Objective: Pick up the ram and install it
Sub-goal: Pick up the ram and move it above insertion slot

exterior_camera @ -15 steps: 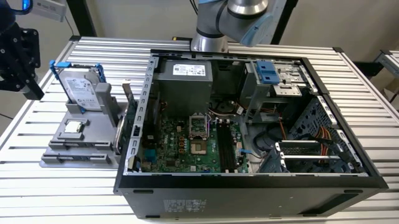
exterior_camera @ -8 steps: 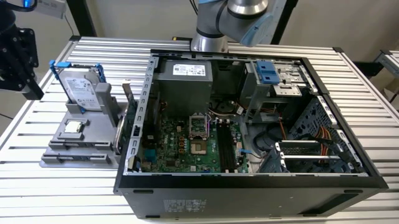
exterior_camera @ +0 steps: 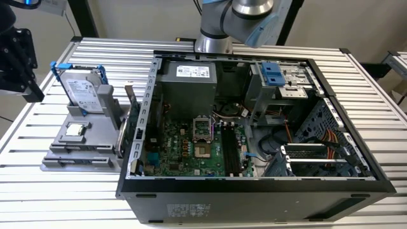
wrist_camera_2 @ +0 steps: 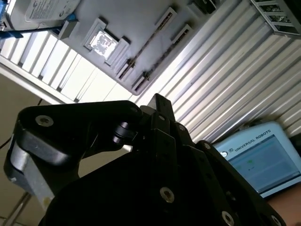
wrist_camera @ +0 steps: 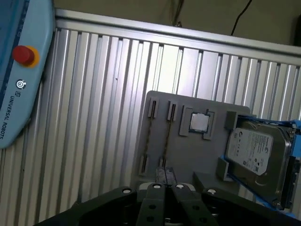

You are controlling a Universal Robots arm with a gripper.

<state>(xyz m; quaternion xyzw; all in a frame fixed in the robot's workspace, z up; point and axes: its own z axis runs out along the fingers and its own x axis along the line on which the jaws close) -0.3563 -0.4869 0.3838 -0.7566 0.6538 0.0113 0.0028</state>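
Arm [exterior_camera: 213, 28]: smooth silver-grey metal tube, thick and round, widening into a rounded joint.
Joint cap [exterior_camera: 264, 26]: light blue, glossy, curved, set on the grey joint.
Jaws: matt black in both wrist views, built of flat angular link bars narrowing to a blunt tip.
Screws [wrist_camera: 126, 190]: small, round and silvery, sunk into the black links; more of the same in the second wrist view.
Side plate [wrist_camera_2: 23, 172]: pale grey, slanted, under a rounded black housing.
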